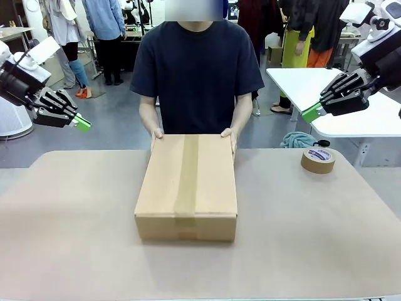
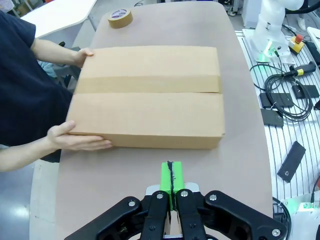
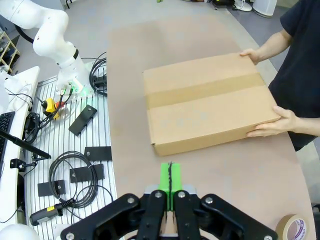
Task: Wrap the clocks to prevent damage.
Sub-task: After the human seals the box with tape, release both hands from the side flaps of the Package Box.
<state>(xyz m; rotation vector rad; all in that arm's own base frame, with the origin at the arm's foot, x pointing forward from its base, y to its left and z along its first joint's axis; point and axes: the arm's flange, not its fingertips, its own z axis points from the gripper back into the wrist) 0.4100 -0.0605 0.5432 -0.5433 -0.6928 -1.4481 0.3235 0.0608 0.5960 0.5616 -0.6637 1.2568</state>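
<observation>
The cardboard box [image 1: 187, 187] sits taped shut; tape roll [image 1: 317, 160] lies at two o'clock; both end effectors closed, empty.

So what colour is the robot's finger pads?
Bright green pads, clearest in the left wrist view.

Bench [image 1: 75, 219] before me: matte beige top, rounded corners. A taped cardboard box [image 1: 187, 188] lies flat at its middle, reaching back to the far edge, long side running away from me. A roll of brown tape [image 1: 317, 160] lies flat near the far right corner.
</observation>
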